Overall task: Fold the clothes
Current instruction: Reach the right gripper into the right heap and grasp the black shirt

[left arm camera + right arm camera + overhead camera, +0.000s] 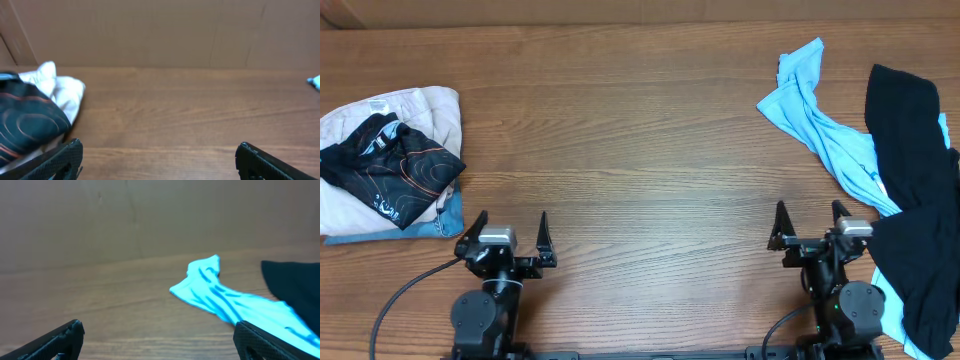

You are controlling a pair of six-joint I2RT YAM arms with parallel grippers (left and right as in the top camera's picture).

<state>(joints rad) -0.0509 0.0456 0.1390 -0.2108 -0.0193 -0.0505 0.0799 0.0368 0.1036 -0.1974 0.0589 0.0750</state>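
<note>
Clothes to fold: light blue crumpled shirt (820, 125) and plain black garment (915, 200), both loose and rumpled at the 3 o'clock side of the brown wood-grain table (640, 130).
Shirt lie: a twisted strip running from about 1 o'clock down toward 4 o'clock, with its near end going under the black garment.
Black garment lie: draped over the shirt along the table's right edge, from 2 o'clock to 5 o'clock, touching the shirt along its length.
Right wrist view: the shirt (225, 297) lies at 2 o'clock of the camera, and the black garment (295, 280) is just beside it at 3 o'clock.
Other clothes: a heap at the table's 9 o'clock side, with a cream-white soft garment (420, 105) underneath, a black garment printed with thin orange lines (390, 165) on top, and a blue folded piece (445, 222) showing at the heap's near edge.
Left wrist view: the printed black garment (27, 125) and the cream-white one (62, 87) lie at 9 o'clock, and a speck of light blue cloth shows at the far right edge.
Right gripper (808, 212): at 5 o'clock of the table, just beside the black garment but apart from it. Its fingers are spread wide with nothing between them, and bare wood shows in the gap.
Left gripper (510, 222): at 7 o'clock, near the heap but not touching it. Its fingers are equally wide apart and hold nothing.
Behind the table: plain brown panel (150, 30).
Cabling: black cable (405, 295) curling off the left gripper.
</note>
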